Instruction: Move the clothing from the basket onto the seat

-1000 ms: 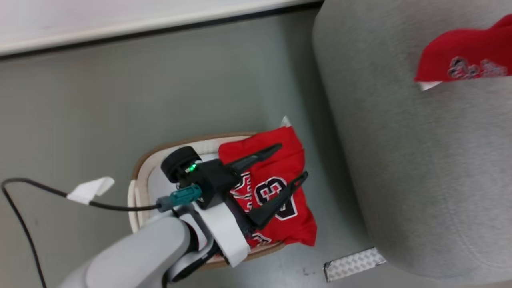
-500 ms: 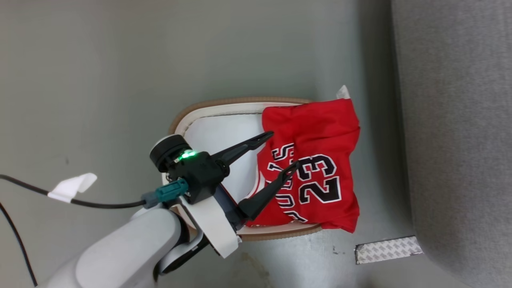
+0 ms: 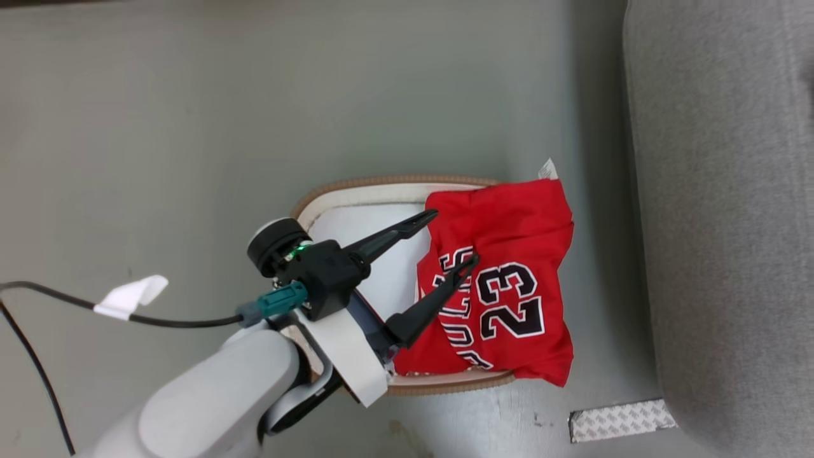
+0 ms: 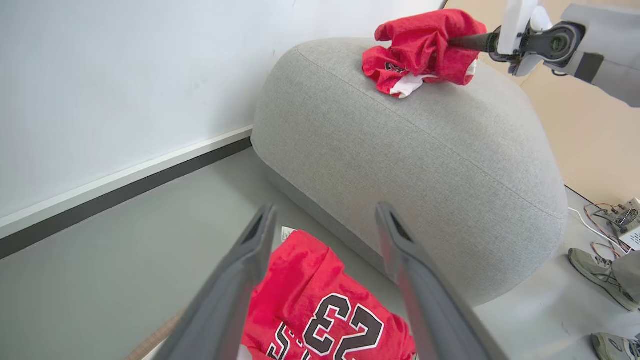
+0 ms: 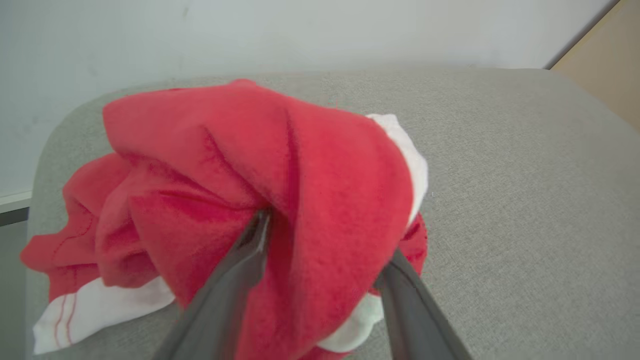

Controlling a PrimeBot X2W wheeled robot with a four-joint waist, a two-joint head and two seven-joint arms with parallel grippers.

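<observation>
Now, from the head, we see our left gripper [image 3: 453, 238] spread over the numbered jersey [image 3: 509, 222] in the basket [image 3: 381, 189] beside the sofa [image 3: 731, 222]. From the left wrist, the other jersey [image 4: 425, 45] lies atop the sofa; from the right, our right gripper [image 5: 327, 235] just released it.

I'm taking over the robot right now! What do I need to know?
Left gripper: jaws open, over the bright red jersey numbered 23.
That jersey lies half in the white plastic basket with a brown rim, draped over its edge.
Right gripper: jaws open around the other red garment with white trim, on the light grey fabric sofa.
Done: one garment. Left: the jersey.
</observation>
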